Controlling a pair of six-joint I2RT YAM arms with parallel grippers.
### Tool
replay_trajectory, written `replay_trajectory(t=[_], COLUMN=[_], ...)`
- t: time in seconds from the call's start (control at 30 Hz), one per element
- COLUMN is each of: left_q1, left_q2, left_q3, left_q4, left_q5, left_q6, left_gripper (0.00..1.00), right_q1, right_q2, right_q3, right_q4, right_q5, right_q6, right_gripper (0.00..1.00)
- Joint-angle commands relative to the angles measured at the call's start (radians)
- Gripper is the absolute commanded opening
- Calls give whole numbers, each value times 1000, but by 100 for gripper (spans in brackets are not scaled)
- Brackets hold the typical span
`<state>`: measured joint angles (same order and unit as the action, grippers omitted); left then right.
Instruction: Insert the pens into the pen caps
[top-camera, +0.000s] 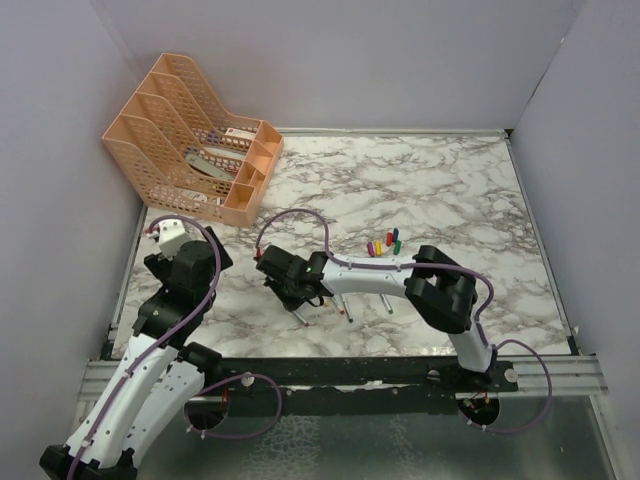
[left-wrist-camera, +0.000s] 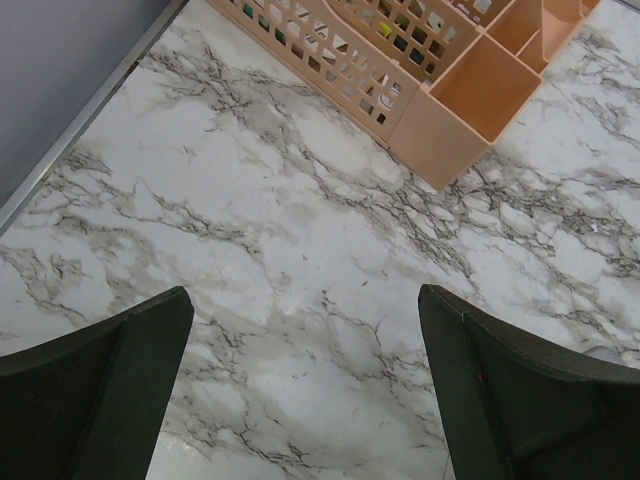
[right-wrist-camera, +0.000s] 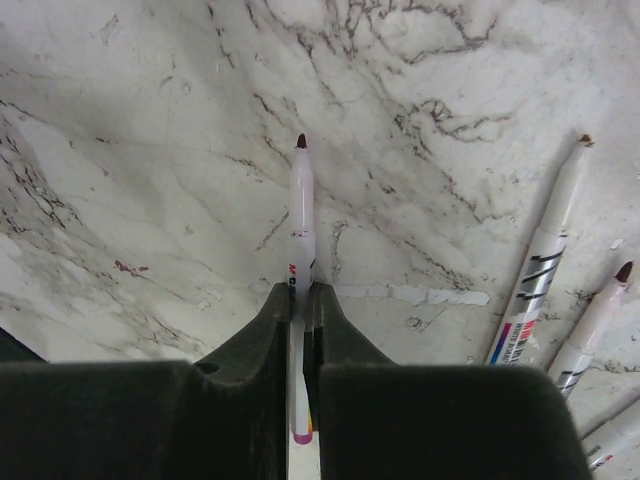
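My right gripper is shut on a pale pen, low over the marble table. The pen's dark tip points away from the wrist, and its purple end shows between the fingers. In the top view this gripper is left of centre, with the held pen sticking out towards the near edge. Other pens lie to the right on the table. The coloured pen caps cluster beyond the right forearm. My left gripper hangs open over bare marble, holding nothing.
An orange desk organiser stands at the back left, and its corner lies ahead of the left gripper. Grey walls enclose the table on three sides. Purple cables loop off both arms.
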<state>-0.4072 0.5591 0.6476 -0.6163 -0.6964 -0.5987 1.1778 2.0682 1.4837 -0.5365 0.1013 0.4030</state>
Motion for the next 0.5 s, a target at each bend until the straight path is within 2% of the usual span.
replay_trajectory(t=[0.0,0.1,0.2,0.47], left_q1=[-2,-2,-2,-2], left_q2=[44,89,120,194], left_q3=[35,42,38,-39], left_q4=[27,76,160,474], left_q5=[5,44,121,457], left_q6=[65,104,140,241], left_gripper=[99,99,99,99], right_q1=[-61,-103,-122,-240], right_q2=[-99,-178,-254,-439], right_q3=[-15,-52,-94,-257], right_q4=[74,127,177,295], right_q5=[-59,-48,48,222], right_q6=[15,30,13,25], right_gripper=[1,1,1,1])
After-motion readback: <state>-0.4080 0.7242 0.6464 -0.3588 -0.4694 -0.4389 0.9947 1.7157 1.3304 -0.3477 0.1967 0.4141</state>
